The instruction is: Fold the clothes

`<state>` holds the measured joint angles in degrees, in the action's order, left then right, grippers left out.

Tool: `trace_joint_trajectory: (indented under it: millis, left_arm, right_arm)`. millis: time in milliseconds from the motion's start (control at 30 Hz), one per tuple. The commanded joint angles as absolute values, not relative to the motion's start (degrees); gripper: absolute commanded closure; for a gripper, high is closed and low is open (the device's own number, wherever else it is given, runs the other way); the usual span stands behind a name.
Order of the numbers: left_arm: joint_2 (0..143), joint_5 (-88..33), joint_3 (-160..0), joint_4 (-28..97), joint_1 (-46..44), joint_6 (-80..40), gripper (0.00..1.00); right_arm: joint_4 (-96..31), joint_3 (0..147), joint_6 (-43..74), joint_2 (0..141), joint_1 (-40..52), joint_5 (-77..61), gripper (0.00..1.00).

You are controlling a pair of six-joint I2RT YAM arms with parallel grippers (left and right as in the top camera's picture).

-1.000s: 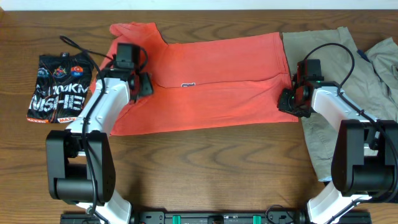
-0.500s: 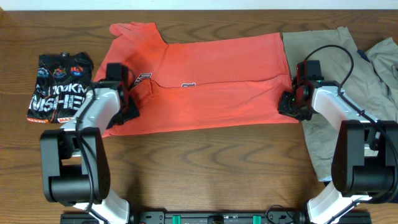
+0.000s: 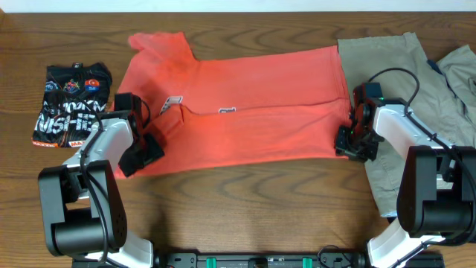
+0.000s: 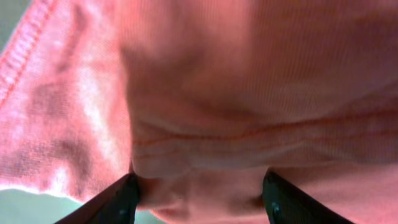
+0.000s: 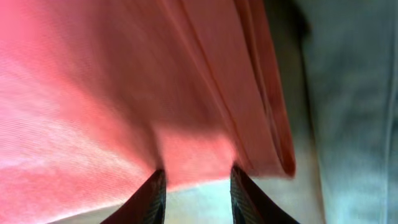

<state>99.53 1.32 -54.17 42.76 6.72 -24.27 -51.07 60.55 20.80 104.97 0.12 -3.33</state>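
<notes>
The coral-red T-shirt point(image 3: 253, 126) lies lengthways across the middle of the table, folded over on itself, print mostly hidden. My left gripper point(image 3: 141, 152) is at its near left corner, part open around a bunch of red fabric point(image 4: 249, 74) that fills the space between the fingers point(image 4: 202, 196). My right gripper point(image 3: 349, 141) is at the near right corner, its fingertips point(image 5: 196, 183) part open on the red hem point(image 5: 93, 93) just above the table. A khaki-beige garment point(image 3: 394, 67) lies flat at the right, partly under the right arm; it also shows in the right wrist view point(image 5: 354, 93).
A folded black printed garment point(image 3: 71, 104) lies at the far left. Another pale garment point(image 3: 462, 67) sits at the right edge. Bare wood runs along the front of the table point(image 3: 245, 201).
My left gripper has moved from the sleeve area toward the front left, drawing the red fabric with it. My right gripper has shifted slightly toward the front. The shirt's near edge now lies closer to the front.
</notes>
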Motion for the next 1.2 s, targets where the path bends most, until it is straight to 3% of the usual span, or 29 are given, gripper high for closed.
trace_joint_trajectory:
  millis: [0, 467, 700, 767, 800, 833, 867, 933, 1067, 1167]
  left_arm:
    - [101.8, 1.0, -50.8, 47.8, 7.0, -26.9, 0.34]
    - [96.1, 4.4, -50.9, 55.5, 10.1, -25.6, 0.33]
    - [89.4, 1.7, -50.9, 53.0, 11.2, -22.4, 0.28]
    - [87.1, -0.4, -50.9, 51.8, 11.2, -21.1, 0.28]
    - [85.6, -1.5, -50.9, 51.3, 11.2, -20.5, 0.28]
    - [84.3, -2.5, -50.9, 50.8, 11.2, -20.0, 0.28]
    - [82.7, -3.7, -50.9, 50.3, 11.2, -19.5, 0.27]
    - [79.9, -5.8, -50.9, 49.3, 11.2, -18.8, 0.27]
    - [74.8, -9.1, -50.9, 47.2, 11.2, -18.7, 0.24]
    - [72.4, -11.4, -50.9, 47.0, 11.2, -18.7, 0.23]
  right_arm:
    - [-54.7, 58.2, 24.4, 106.6, 0.6, -0.2, 0.68]
    - [-65.9, 58.2, 24.8, 104.8, 0.9, -0.2, 0.69]
    - [-59.2, 58.9, 23.0, 95.2, 0.8, -1.1, 0.64]
    - [-57.1, 59.0, 23.0, 90.9, 0.8, -1.1, 0.52]
    - [-55.9, 59.0, 22.7, 88.9, 0.8, -1.0, 0.35]
    - [-54.6, 59.0, 22.1, 87.3, 0.8, -0.8, 0.27]
    - [-53.2, 59.0, 21.0, 86.0, 0.8, -0.8, 0.25]
    - [-50.0, 59.0, 18.1, 84.4, 0.7, -0.3, 0.36]
    - [-42.8, 59.0, 12.8, 85.6, 0.2, 0.6, 0.70]
    - [-38.0, 59.0, 9.7, 89.2, -0.9, 0.7, 0.79]
